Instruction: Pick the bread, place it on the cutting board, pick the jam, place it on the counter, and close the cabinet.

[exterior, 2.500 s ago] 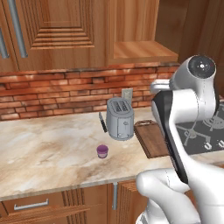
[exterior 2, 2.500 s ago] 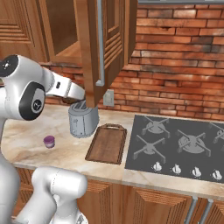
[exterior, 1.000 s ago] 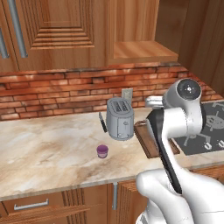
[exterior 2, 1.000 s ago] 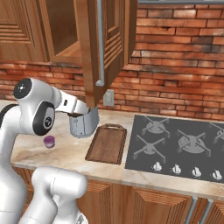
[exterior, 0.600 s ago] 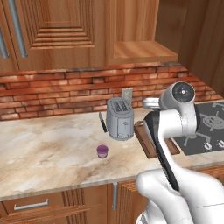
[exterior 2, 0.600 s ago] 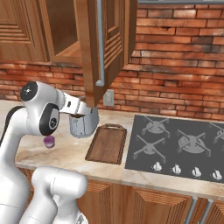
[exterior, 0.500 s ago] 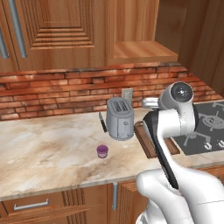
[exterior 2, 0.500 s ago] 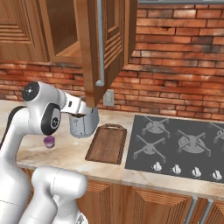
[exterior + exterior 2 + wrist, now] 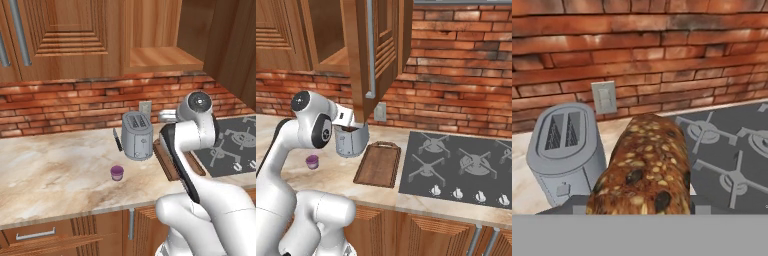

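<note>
Over the marbled counter (image 9: 55,170) we are carrying the bread (image 9: 644,170), clamped in our gripper (image 9: 348,127) beside the toaster (image 9: 137,135), and next lowering it onto the cutting board (image 9: 378,163) just right, jam (image 9: 117,173) waiting near-left.

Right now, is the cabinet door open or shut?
Open. In the right base view the cabinet door swings out toward the room, edge-on with its bar handle facing out, and the bare shelf behind it shows.

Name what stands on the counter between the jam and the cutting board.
The grey toaster stands between the jam and the cutting board, set slightly further back toward the brick wall, as both base views show.
</note>
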You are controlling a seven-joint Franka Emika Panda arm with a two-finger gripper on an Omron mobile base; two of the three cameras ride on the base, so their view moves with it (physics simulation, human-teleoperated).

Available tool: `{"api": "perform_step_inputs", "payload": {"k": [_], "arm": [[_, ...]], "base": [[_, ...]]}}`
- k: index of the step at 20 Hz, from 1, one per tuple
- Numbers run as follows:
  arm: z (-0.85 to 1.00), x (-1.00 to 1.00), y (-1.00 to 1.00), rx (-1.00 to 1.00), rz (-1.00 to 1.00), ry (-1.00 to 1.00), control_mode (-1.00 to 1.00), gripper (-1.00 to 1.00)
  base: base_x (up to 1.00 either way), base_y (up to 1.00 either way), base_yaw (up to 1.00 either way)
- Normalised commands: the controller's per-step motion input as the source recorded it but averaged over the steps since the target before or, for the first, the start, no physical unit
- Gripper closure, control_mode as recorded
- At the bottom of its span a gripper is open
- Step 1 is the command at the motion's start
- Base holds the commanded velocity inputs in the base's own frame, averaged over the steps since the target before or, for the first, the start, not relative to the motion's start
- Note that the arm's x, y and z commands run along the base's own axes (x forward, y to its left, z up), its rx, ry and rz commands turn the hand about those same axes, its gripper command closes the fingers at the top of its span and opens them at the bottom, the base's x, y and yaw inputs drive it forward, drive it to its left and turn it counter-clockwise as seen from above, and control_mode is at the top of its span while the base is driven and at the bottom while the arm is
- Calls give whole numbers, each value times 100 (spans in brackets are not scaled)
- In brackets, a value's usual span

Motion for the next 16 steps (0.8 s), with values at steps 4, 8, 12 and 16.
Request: {"api": "perform_step_inputs", "payload": {"k": [4,8,12,16], "arm": [[-13,10,-6,0,0,5,-100,100],[-27,8,-2,0,0,4,-100,100],[-33,9,0,0,0,3,-100,100],[-35,9,-1,0,0,2,-100,100]], "base": [[0,0,0],[0,0,0],[0,0,0],[0,0,0]]}}
